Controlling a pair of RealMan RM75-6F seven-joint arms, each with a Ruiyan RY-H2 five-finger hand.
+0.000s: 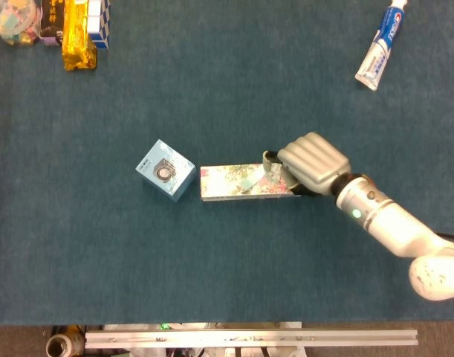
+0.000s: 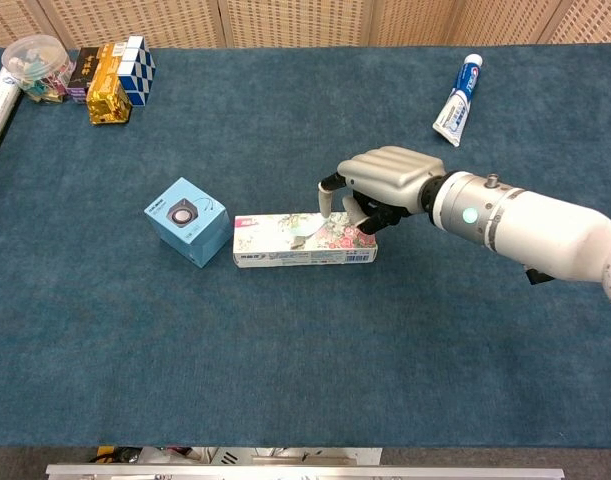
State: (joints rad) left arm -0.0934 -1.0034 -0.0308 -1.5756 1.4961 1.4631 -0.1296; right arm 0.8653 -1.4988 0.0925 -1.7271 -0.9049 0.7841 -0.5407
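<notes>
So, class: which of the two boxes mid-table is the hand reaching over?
The long floral box: the right hand is over its end. The blue cube box sits clear.
</notes>
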